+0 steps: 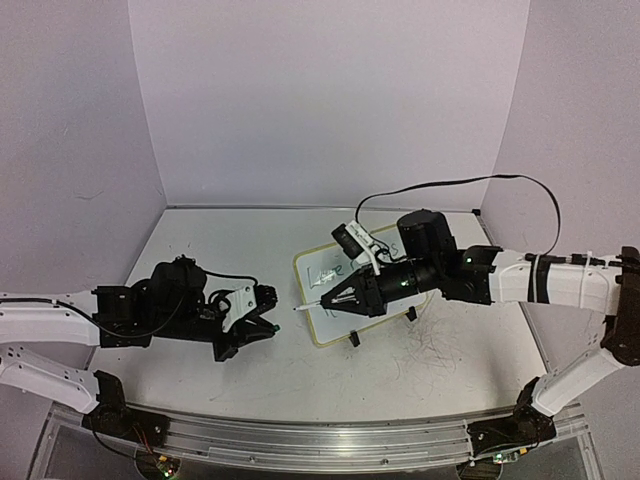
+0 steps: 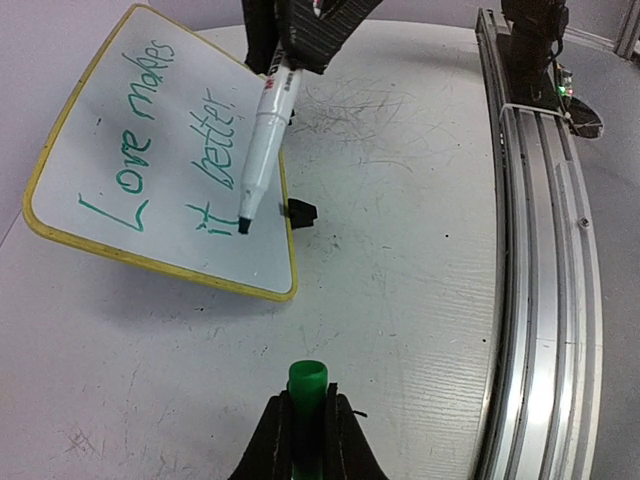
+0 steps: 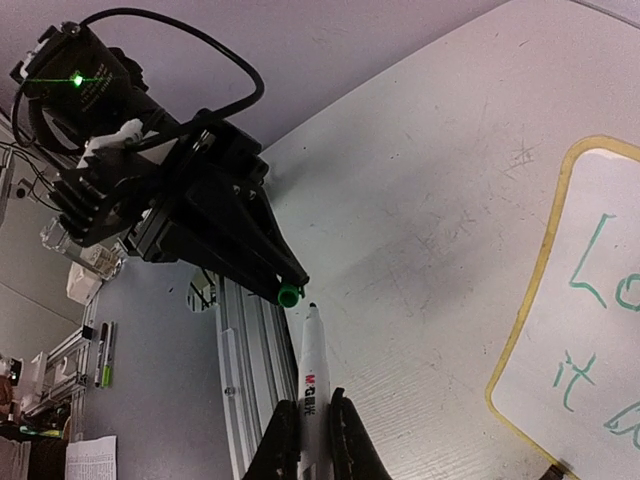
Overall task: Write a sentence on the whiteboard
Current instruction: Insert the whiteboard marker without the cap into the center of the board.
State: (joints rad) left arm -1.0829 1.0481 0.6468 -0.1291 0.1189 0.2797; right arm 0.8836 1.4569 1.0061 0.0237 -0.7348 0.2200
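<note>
whiteboard (image 2: 165, 170) propped | R gripper (image 3: 308, 420) clamps marker (image 2: 262, 140), arm stretched over board | L gripper (image 2: 309, 408) clamps green cap (image 2: 308, 382)

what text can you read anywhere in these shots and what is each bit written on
"Love makes it better," in green handwriting on the whiteboard.
"M&G", as best it reads, in a red logo on the white marker; the small print next to it is too small to read.
Green cap: no text visible.
Sheet of paper off the table: print too blurred to read.
</note>
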